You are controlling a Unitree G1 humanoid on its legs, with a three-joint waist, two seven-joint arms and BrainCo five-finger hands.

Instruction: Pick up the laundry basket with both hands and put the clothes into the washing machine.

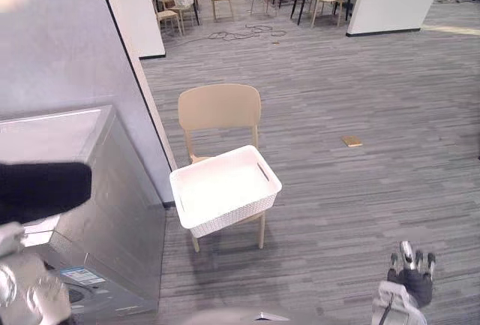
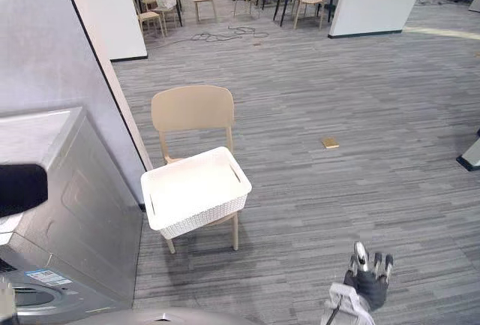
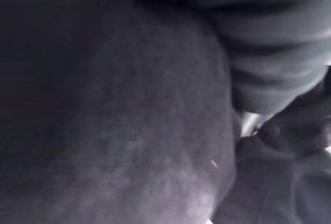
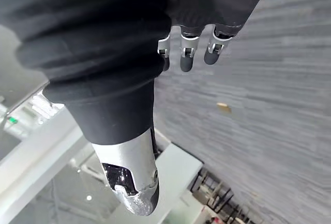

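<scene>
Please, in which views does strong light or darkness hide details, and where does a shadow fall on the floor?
Left eye view: light washes out the inside of the laundry basket, so its contents cannot be told; a soft shadow lies on the floor under the chair. Left wrist view: dim, dark surfaces give few details. Right wrist view: the right hand is well lit.

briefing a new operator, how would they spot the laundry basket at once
Start at the grey washing machine on the robot's left. Beside its corner stands a beige chair, and the laundry basket sits on its seat. Nothing else nearby is white, rectangular and lattice-sided.
</scene>
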